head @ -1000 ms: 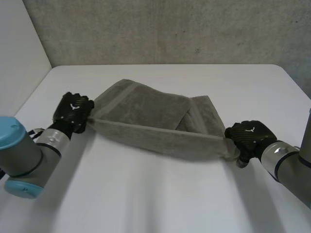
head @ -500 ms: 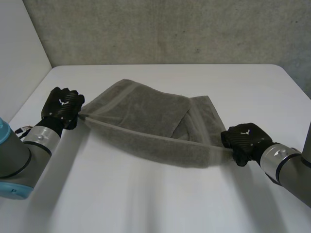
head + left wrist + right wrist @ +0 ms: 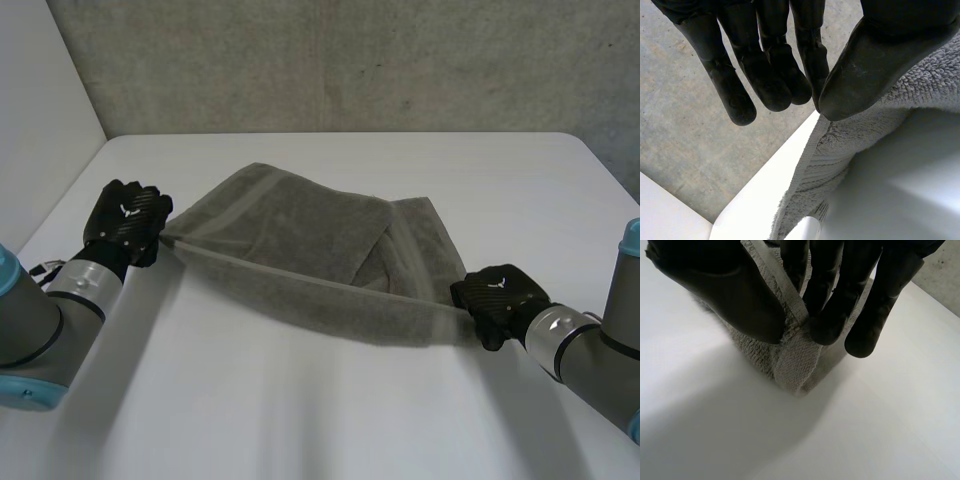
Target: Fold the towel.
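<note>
Two hands share the load in the head view: the left hand [image 3: 128,222] at mid-left of the frame and the right hand [image 3: 497,298] at lower right each grip one end of the grey towel [image 3: 300,235]. Its near edge is stretched taut between them, above the white table [image 3: 300,410]. The far part lies rumpled at centre frame, with a flap doubled over toward the right.

In the left wrist view, the left hand [image 3: 875,60] has its thumb pressed down on the towel [image 3: 865,135] corner, clamping it against the fingers alongside. The cloth hangs away from the thumb toward the table [image 3: 765,190] edge.

In the right wrist view, the right hand [image 3: 725,295] pinches the towel [image 3: 795,360] at its banded hem between thumb and fingers, just above the table [image 3: 875,430].

The step looks like lifting the held edge so the towel hangs spread out. To do it well, both pinches should hold firm, and the hands should travel level and together so the edge stays straight. The doubled flap on the right may bunch underneath.
</note>
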Controlling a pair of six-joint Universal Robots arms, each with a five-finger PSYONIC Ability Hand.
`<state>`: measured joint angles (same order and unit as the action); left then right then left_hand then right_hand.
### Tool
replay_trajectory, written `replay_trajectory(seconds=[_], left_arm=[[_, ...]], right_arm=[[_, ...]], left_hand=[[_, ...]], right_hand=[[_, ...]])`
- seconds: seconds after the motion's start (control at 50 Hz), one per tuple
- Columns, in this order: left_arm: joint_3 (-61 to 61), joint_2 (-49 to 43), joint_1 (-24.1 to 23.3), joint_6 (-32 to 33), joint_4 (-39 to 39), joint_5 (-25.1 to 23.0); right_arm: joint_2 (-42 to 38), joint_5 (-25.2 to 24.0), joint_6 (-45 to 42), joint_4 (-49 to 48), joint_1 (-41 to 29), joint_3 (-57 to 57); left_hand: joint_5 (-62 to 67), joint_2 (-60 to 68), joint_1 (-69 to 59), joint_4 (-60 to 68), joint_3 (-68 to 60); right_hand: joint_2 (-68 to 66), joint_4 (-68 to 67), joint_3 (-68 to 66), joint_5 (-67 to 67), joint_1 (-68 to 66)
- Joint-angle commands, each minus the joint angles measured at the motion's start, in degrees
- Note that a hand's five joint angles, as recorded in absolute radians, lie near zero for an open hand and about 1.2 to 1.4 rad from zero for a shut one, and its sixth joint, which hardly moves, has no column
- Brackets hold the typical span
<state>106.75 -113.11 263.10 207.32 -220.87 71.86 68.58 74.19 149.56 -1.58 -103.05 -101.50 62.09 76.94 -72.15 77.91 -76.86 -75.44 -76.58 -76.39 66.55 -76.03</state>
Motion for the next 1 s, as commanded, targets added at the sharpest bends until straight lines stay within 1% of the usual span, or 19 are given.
replay_trajectory(seconds=[0.02, 0.08, 0.12, 0.14, 0.18, 0.2, 0.3, 0.32, 0.36, 0.42, 0.46, 0.52, 0.56, 0.66, 0.7, 0.72, 0.78, 0.86, 1.0], left_arm=[[-0.1, 1.0, 0.4, 0.1, 0.2, 0.0], [0.3, 4.9, 0.5, 0.1, 0.2, 0.1], [0.7, 7.1, 0.5, 0.0, 0.3, 0.1], [1.3, 9.6, 0.4, 0.0, 0.4, 0.1], [1.7, 13.0, 0.4, 0.0, 0.4, 0.1], [1.7, 13.0, 0.4, 0.0, 0.4, 0.1], [0.8, 28.3, -0.2, -3.3, 3.0, 0.2], [0.8, 28.4, -0.2, -3.3, 3.0, 0.2], [-1.7, 34.7, -0.3, -6.9, 7.0, 0.2], [-3.9, 36.6, -0.4, -8.9, 10.2, 0.2], [-8.6, 38.1, -0.2, -11.6, 17.9, 0.1], [-12.6, 37.0, -0.1, -12.7, 23.3, 0.0], [-14.0, 35.4, -0.2, -12.7, 24.5, 0.1], [-16.3, 30.3, 0.0, -12.8, 25.0, 0.1], [-19.0, 21.6, 0.2, -13.0, 25.1, 0.2], [-20.1, 18.3, 0.2, -13.0, 25.1, 0.2], [-21.4, 14.8, 0.1, -12.9, 25.1, 0.2], [-26.0, 5.1, 0.0, -12.4, 24.6, 0.2], [-41.2, -7.7, -0.3, -12.6, 24.4, 0.9]], right_arm=[[1.4, 0.2, 0.0, 0.3, 0.3, 0.5], [5.6, 0.4, 0.0, 0.8, 0.5, 0.7], [13.4, 0.6, 0.3, 0.9, 1.3, 0.9], [13.4, 0.6, 0.3, 0.9, 1.3, 0.9], [20.2, 0.2, 0.5, 0.8, 2.8, 2.4], [20.2, 0.2, 0.5, 0.8, 2.8, 2.4], [28.9, 0.7, 1.0, 1.3, 3.2, 7.8], [30.9, 0.8, 1.1, 2.0, 3.1, 10.0], [32.5, 0.9, 1.0, 3.3, 3.0, 12.6], [33.2, 0.8, 0.9, 8.0, 2.8, 18.7], [32.8, 0.8, 0.8, 11.2, 2.6, 22.0], [29.3, 0.7, 0.6, 16.9, 2.6, 28.0], [23.6, 0.7, 0.2, 21.3, 2.2, 32.3], [18.4, 0.9, -0.6, 24.6, 1.9, 35.3], [10.3, 1.8, -2.2, 26.0, -0.7, 39.2], [10.3, 1.8, -2.3, 26.0, -0.7, 39.2], [4.0, 4.3, -3.4, 25.9, -3.0, 43.5], [-5.0, 8.7, -3.7, 25.6, -6.2, 50.8], [-15.4, 11.3, -3.7, 25.2, -8.8, 64.2]], left_hand=[[7.9, 3.1, -7.9, 2.1, -3.1], [7.9, 3.1, -7.9, 2.1, -3.1], [7.9, 3.1, -7.9, 2.1, -3.1], [7.9, 3.1, -7.9, 2.1, -3.1], [7.9, 3.1, -7.9, 2.1, -3.1], [7.9, 3.1, -7.9, 2.1, -3.1], [7.9, 3.1, -7.9, 2.1, -3.1], [7.9, 3.1, -7.9, 2.1, -3.1], [7.9, 3.1, -7.9, 2.1, -3.1], [7.9, 3.1, -7.9, 2.1, -3.1], [7.9, 3.1, -7.9, 2.1, -3.1], [7.9, 3.1, -7.9, 2.1, -3.1], [7.9, 3.1, -7.9, 2.1, -3.1], [7.9, 3.1, -7.9, 2.1, -3.1], [7.9, 3.1, -7.9, 2.1, -3.1], [7.9, 3.1, -7.9, 2.1, -3.1], [7.9, 3.1, -7.9, 2.1, -3.1], [7.9, 3.1, -7.9, 2.1, -3.1], [7.9, 3.1, -7.9, 2.1, -3.1]], right_hand=[[-4.6, -3.4, -3.6, 3.4, -4.0], [-4.6, -3.4, -3.6, 3.4, -4.0], [-4.6, -3.4, -3.6, 3.4, -4.0], [-4.6, -3.4, -3.6, 3.4, -4.0], [-4.6, -3.4, -3.6, 3.4, -4.0], [-4.6, -3.4, -3.6, 3.4, -4.0], [-4.6, -3.4, -3.6, 3.4, -4.0], [-4.6, -3.4, -3.6, 3.4, -4.0], [-4.6, -3.4, -3.6, 3.4, -4.0], [-4.6, -3.4, -3.6, 3.4, -4.0], [-4.6, -3.4, -3.6, 3.4, -4.0], [-4.6, -3.4, -3.6, 3.4, -4.0], [-4.6, -3.4, -3.6, 3.4, -4.0], [-4.6, -3.4, -3.6, 3.4, -4.0], [-4.6, -3.4, -3.6, 3.4, -4.0], [-4.6, -3.4, -3.6, 3.4, -4.0], [-4.6, -3.4, -3.6, 3.4, -4.0], [-4.6, -3.4, -3.6, 3.4, -4.0], [-4.6, -3.4, -3.6, 3.4, -4.0]])
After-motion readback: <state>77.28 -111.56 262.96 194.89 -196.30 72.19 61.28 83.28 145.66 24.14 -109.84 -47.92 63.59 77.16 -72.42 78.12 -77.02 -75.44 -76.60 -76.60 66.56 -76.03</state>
